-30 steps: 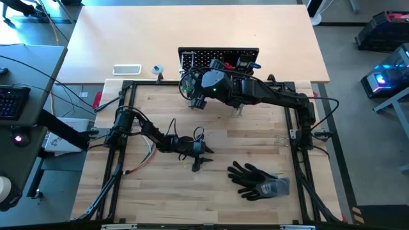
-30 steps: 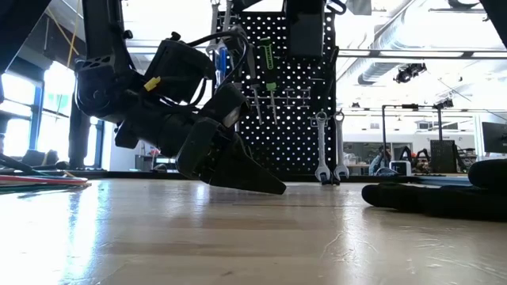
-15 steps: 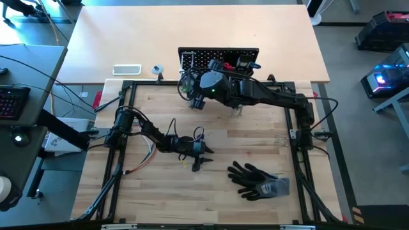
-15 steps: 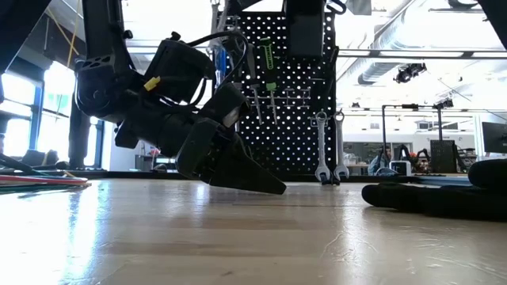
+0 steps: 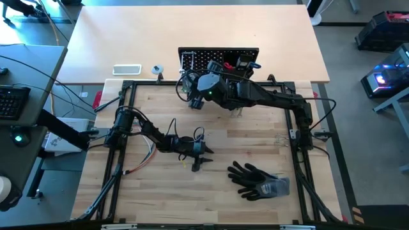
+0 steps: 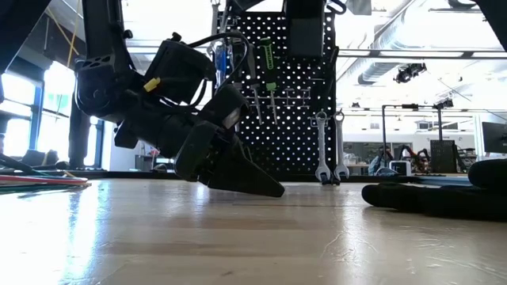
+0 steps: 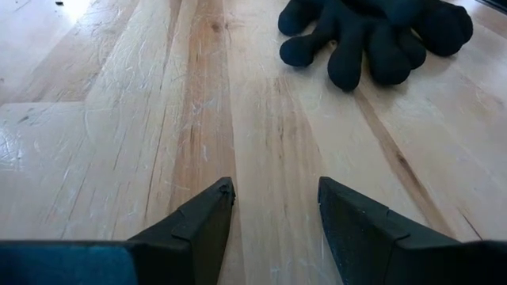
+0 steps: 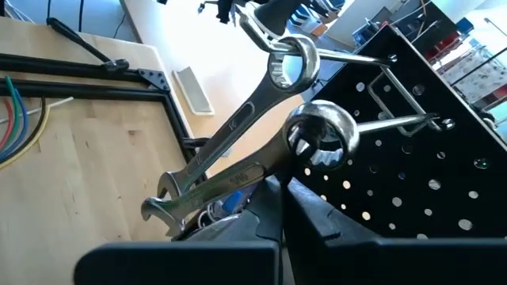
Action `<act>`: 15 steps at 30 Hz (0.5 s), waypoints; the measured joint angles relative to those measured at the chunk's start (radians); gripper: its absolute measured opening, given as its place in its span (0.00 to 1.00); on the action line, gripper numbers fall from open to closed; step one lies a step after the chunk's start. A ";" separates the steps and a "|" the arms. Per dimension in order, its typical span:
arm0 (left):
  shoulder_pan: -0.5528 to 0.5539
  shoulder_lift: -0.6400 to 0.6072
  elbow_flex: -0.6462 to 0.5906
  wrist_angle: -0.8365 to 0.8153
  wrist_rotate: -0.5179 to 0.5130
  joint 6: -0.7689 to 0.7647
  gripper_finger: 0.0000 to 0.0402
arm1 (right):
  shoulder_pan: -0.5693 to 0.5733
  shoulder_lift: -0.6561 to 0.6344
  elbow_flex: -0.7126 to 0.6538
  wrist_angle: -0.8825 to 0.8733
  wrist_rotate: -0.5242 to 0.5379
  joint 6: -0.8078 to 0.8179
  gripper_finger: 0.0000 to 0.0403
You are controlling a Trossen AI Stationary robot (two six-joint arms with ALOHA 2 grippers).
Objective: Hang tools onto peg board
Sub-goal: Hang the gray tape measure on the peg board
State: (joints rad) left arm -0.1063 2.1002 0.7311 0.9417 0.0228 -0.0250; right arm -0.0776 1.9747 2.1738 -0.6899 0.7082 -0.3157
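Right end effector (image 8: 277, 207) pinching a silver wrench (image 8: 261, 162) at peg board (image 8: 412, 134); left end effector (image 7: 273, 210) spread, empty, near gloves (image 7: 380, 32).

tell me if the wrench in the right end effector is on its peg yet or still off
On its peg, apparently. In the right wrist view the silver ring-ended wrench sits clamped in the right end effector, its ring at the thin metal peg on the black perforated peg board, which seems to enter it.

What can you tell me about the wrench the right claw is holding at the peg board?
The wrench is a silver, shiny metal combination type: a ring end with inner teeth, an open end at the other. The right claw, shut, grips its shank. It lies tilted, the ring end at a thin metal peg on the black peg board, which seems to enter the ring. A second silver wrench already hangs on the next peg, just beside it.
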 joint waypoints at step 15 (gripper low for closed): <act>0.000 0.000 0.000 -0.002 0.000 0.003 0.45 | -0.001 0.000 0.059 -0.027 -0.002 0.002 0.00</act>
State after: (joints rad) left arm -0.1065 2.1002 0.7311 0.9401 0.0224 -0.0220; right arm -0.0784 1.9747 2.2324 -0.7170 0.7067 -0.3141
